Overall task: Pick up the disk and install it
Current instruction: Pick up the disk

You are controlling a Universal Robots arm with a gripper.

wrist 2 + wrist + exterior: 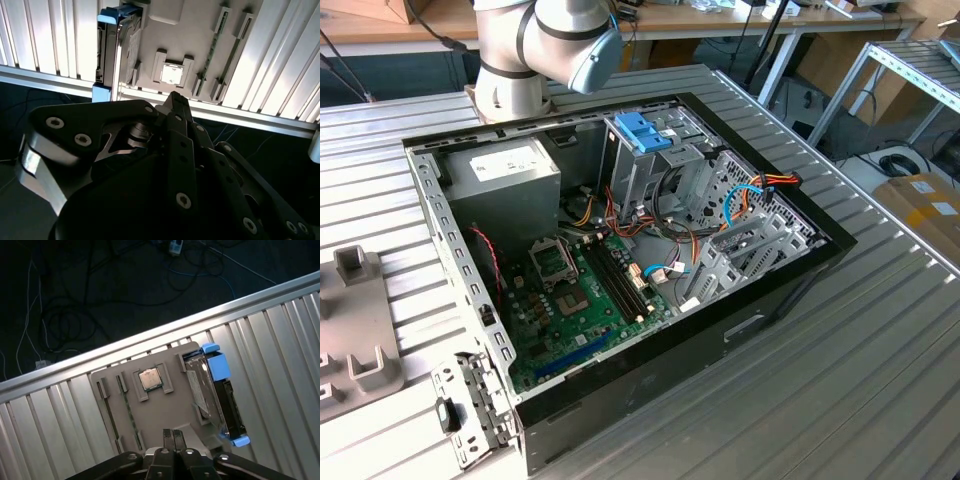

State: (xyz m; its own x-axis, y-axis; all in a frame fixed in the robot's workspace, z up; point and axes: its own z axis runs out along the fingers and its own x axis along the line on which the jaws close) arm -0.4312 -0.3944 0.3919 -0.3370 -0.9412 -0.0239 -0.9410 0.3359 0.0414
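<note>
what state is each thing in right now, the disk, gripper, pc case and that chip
disk: standing on edge in the grey holder, not gripped, not installed
gripper: jaws shut, empty, pointed at the holder
computer case: lying flat on the table, side open
chip: seated in a pocket of the holder

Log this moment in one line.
end effector: shut, empty, near holder | disk: on edge in holder, not picked | computer case: open
</note>
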